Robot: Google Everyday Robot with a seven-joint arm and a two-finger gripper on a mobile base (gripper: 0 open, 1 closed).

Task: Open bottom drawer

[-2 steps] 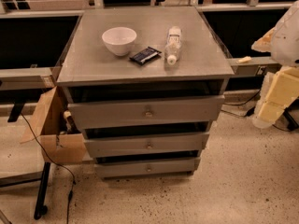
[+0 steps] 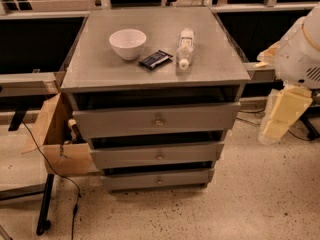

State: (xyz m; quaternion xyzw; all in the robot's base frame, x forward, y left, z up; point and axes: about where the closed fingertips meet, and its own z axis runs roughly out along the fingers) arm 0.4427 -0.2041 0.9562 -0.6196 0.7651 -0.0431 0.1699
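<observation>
Down and left of my gripper (image 2: 281, 118): the bottom drawer (image 2: 135, 180), the narrowest and shortest of three grey fronts, just above the floor, with a small round knob (image 2: 159, 180) at its centre. It looks shut to me.
My gripper: hanging off the cabinet's right side, roughly level with the top drawer (image 2: 120, 121), well apart from every knob and touching nothing. It is open.
Between my gripper's height and the target: the mid-sized middle drawer (image 2: 125, 156), which has its own centre knob and is not mine to pull.
Up and left of my gripper: the cabinet top (image 2: 95, 69), carrying a white bowl (image 2: 128, 43), a dark packet (image 2: 155, 59) and a clear bottle (image 2: 185, 48) lying on its side. None of them sits in my path.
Far side from my gripper: a cardboard box (image 2: 55, 134) against the cabinet's left flank.
Step in hand: the approach, as I judge it. Nothing is grasped and the drawer is not yet opened.
Next move calls for: dropping low and leftward around the cabinet's front right corner, lining up on the lowest knob, closing on it, then pulling straight out from the front.
Risk: the three knobs stand in one column, so stopping too high would catch the wrong drawer. The knob is small and could slip.
</observation>
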